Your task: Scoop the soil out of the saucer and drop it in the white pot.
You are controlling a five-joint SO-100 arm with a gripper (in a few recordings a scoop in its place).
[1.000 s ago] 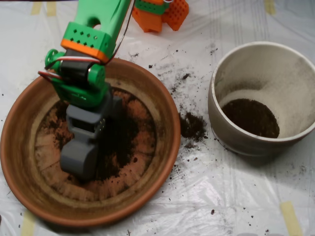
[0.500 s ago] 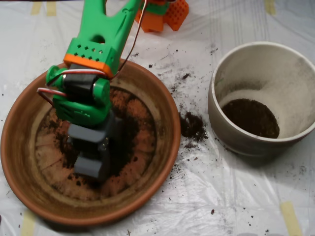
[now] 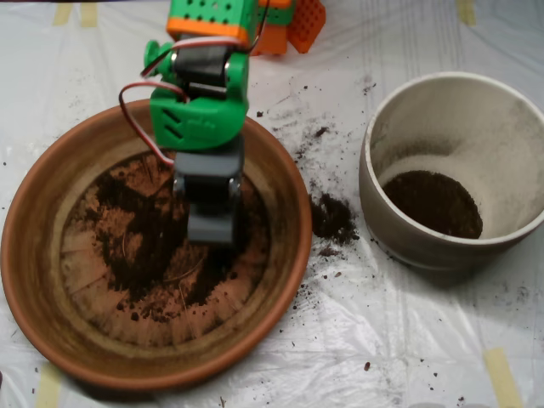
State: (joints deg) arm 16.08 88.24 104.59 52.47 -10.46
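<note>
Your scoop (image 3: 211, 228) hangs over the saucer (image 3: 34, 212), a little right of its middle and toward the far side. You see it from straight above as a grey block below the green wrist (image 3: 201, 119). Its two halves look pressed together, with no gap showing between them, so I read it as clenched. What it carries inside is hidden from this angle.

The soil (image 3: 149, 242) lies spread over the floor of the saucer as a dark, thin layer. It is thickest at the middle and left of the middle, and the orange ridges show through near the edge. A few thin fibres lie on top of it. The tip of the scoop is above the right part of this dark patch, and you cannot tell if it touches the soil.

The white pot (image 3: 382, 217) stands to the right of the saucer, apart from it. On its bottom is a round heap of dark soil, and its inner wall is dusty.

Between the saucer and the pot, a small spilled clump (image 3: 331, 218) lies on the white plastic sheet (image 3: 382, 340), with fine specks scattered around it and farther up.
</note>
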